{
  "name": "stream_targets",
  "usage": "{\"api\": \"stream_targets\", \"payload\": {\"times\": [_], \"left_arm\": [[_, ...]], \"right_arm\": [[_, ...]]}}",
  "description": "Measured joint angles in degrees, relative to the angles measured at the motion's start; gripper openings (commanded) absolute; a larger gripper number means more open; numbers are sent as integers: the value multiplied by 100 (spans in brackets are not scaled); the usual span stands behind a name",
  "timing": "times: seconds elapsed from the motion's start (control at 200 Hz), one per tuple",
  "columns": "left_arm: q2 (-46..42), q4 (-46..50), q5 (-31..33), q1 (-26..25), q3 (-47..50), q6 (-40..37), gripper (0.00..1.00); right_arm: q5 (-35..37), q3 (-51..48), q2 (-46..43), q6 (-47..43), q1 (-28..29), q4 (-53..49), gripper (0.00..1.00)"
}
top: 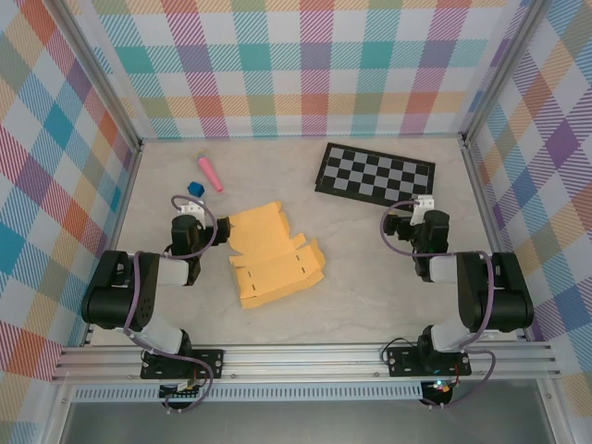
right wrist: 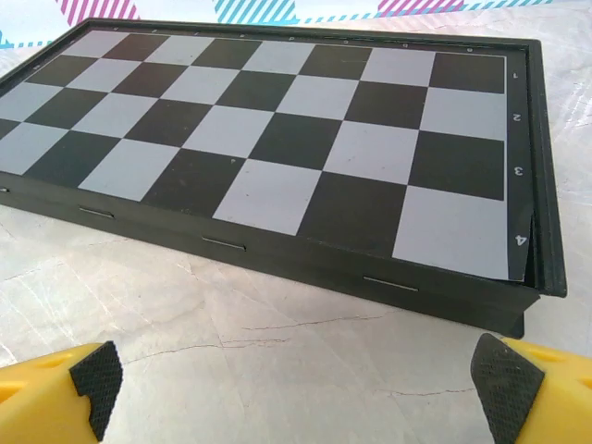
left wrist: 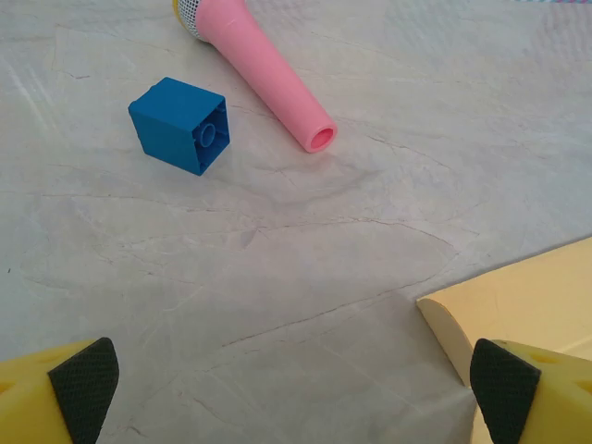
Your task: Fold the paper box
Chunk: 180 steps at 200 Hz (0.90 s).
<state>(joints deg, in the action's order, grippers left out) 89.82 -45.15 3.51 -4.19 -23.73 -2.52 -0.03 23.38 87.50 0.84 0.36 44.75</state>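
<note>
We find the paper box [top: 273, 259] lying flat at the centre of the desk [top: 370, 287], long axis running upper left to lower right. The left wrist view cuts it to one corner. Left hand [top: 189, 207] and right hand [top: 422, 205]: both released, empty.

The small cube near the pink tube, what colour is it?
The cube is blue, seen best in the left wrist view.

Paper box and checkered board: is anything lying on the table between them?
No. In the top view, the stretch of table between the paper box and the checkered board is bare.
</note>
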Motion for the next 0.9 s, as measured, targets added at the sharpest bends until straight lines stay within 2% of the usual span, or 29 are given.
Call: {"api": "stream_targets", "payload": {"times": [0.795, 0.9], "left_arm": [[0, 4, 17, 0, 0, 7, 100], [-249, 446, 179, 0, -28, 92, 100]], "right_arm": [[0, 0, 0, 0, 0, 0, 100], [214, 0, -164, 74, 0, -240, 100]]}}
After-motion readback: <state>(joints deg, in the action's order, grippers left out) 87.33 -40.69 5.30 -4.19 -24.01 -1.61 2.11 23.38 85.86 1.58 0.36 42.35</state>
